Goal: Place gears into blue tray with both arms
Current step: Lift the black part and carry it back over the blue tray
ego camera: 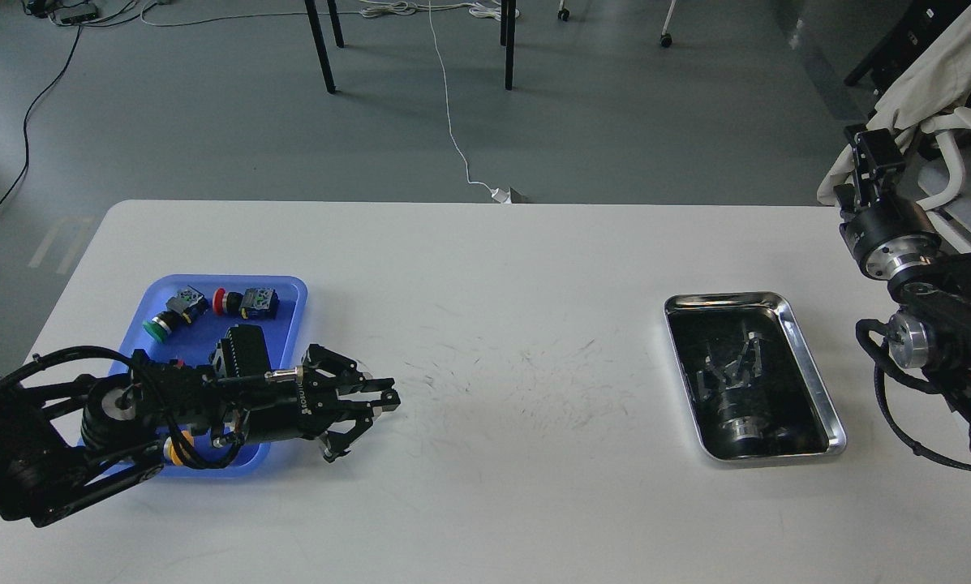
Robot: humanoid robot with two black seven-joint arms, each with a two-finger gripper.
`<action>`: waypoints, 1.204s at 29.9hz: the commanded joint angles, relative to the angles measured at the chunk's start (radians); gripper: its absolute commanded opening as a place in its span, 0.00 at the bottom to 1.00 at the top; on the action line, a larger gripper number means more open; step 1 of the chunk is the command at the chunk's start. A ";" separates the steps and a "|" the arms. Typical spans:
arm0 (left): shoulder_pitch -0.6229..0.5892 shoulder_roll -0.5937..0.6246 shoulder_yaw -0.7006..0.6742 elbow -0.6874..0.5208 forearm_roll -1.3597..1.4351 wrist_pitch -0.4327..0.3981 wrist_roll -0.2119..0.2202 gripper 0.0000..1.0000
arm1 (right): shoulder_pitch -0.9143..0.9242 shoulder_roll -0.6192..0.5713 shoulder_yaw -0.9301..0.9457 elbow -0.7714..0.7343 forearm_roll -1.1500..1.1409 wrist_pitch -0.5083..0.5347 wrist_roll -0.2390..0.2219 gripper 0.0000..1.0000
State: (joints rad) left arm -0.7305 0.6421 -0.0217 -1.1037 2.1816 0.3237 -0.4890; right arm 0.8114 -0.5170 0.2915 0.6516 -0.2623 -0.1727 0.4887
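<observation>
Reaching in from the left edge, the left arm (128,414) is laid low across the near part of the blue tray (290,294), w/ its gripper (371,410) out past the tray's right rim, over bare white table (501,324). Gripper fingers are seen drawn close at the tips, one upper pair near the tip & a lower finger (335,446) angled down toward the table; whether a gear is pinched there can't be told, the tips being dark & small. No gear can be made out in the tray: the spot is covered by the arm's wrist block.

In the tray's far part, 2 push-button switches are seen: a green-capped one (159,327) at left & a red-capped one (221,301) just right of it, each w/ a grey/black body. A bit of red is also visible by the arm's cable, partly hidden.

Silver metal tray (809,357) is set well apart on the table's right side, dark inside, mostly showing a reflection; contents can't be told.

Right arm (923,308) is held up beside the table's right edge, its gripper (874,154) raised & seen end-on, so fingers apart or together can't be told.
</observation>
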 commanded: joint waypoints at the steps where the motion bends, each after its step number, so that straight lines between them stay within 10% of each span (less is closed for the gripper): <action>1: -0.024 0.057 0.000 -0.034 0.000 0.000 0.000 0.10 | 0.000 0.000 0.000 0.000 0.000 0.001 0.000 0.95; 18: -0.058 0.323 0.005 -0.091 0.000 0.074 0.000 0.10 | 0.002 -0.003 0.000 0.005 0.000 0.001 0.000 0.95; 36: 0.082 0.327 0.003 0.065 0.000 0.165 0.000 0.10 | 0.000 -0.011 -0.002 0.005 0.000 0.002 0.000 0.95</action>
State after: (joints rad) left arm -0.6636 0.9716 -0.0186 -1.0575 2.1817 0.4884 -0.4886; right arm 0.8132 -0.5267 0.2900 0.6567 -0.2623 -0.1702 0.4887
